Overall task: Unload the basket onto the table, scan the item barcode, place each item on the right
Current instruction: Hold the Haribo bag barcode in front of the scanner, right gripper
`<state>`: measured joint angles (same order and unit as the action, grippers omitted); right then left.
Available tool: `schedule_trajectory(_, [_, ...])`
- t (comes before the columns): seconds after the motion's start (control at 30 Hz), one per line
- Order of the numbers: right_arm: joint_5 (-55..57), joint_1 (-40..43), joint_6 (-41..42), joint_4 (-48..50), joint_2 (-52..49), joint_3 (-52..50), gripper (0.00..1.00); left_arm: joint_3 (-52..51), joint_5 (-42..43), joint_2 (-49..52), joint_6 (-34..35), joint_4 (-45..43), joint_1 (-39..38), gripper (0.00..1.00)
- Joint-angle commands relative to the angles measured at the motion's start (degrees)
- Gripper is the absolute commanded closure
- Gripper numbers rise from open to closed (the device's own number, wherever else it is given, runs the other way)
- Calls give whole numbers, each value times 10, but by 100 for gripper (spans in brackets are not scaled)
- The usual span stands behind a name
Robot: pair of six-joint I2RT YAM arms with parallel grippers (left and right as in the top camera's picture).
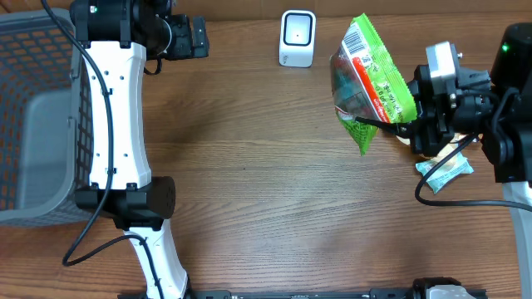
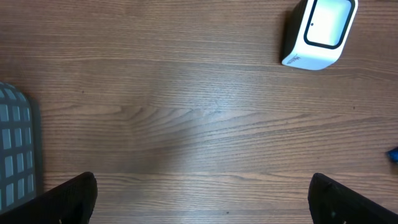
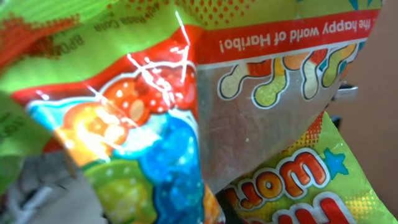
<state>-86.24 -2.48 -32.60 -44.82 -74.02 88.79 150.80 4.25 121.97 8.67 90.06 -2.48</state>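
The item is a green gummy-candy bag [image 1: 371, 79], hanging above the table at the right with my right gripper [image 1: 406, 124] shut on its lower edge. A white barcode label [image 1: 359, 39] sits at the bag's far end and faces up. In the right wrist view the bag [image 3: 186, 112] fills the frame and hides the fingers. The white scanner [image 1: 298, 37] stands at the back centre, left of the bag, and also shows in the left wrist view [image 2: 320, 31]. My left gripper [image 1: 196, 37] is at the back left, open and holding nothing [image 2: 202, 208], over bare wood.
A grey mesh basket [image 1: 37, 116] takes up the left side; its corner [image 2: 15, 152] shows in the left wrist view. A pale blue packet [image 1: 445, 172] lies under the right arm. The white left arm [image 1: 116, 124] stretches along the basket.
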Motion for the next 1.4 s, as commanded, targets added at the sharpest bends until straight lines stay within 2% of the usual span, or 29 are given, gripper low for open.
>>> schedule_trajectory(0.0, [14,4,-84,3,-7,5,96,3,-2,5,2,-1,2,0])
schedule_trajectory(0.27, [115,4,-309,-80,-10,5,96,3,-2,6,2,-1,2,1])
schedule_trajectory(0.37, [118,4,-370,-97,-10,5,96,3,-2,6,2,-1,2,0])
schedule_trajectory(0.47, [118,4,-395,-98,-10,5,96,3,-2,5,2,-1,2,0])
schedule_trajectory(0.87, [157,3,-387,-111,-16,5,96,3,-2,5,2,-1,2,0])
schedule_trajectory(1.0, [207,0,-293,-100,-27,5,96,3,-2,5,2,-1,2,0])
schedule_trajectory(1.1, [327,-22,-207,-93,-42,5,96,3,-2,6,2,-1,2,0])
schedule_trajectory(1.2, [459,-59,-173,-90,-56,5,96,3,-2,6,2,-1,2,0])
schedule_trajectory(1.37, [750,-149,-132,-52,-94,5,96,3,-2,6,2,-1,2,0])
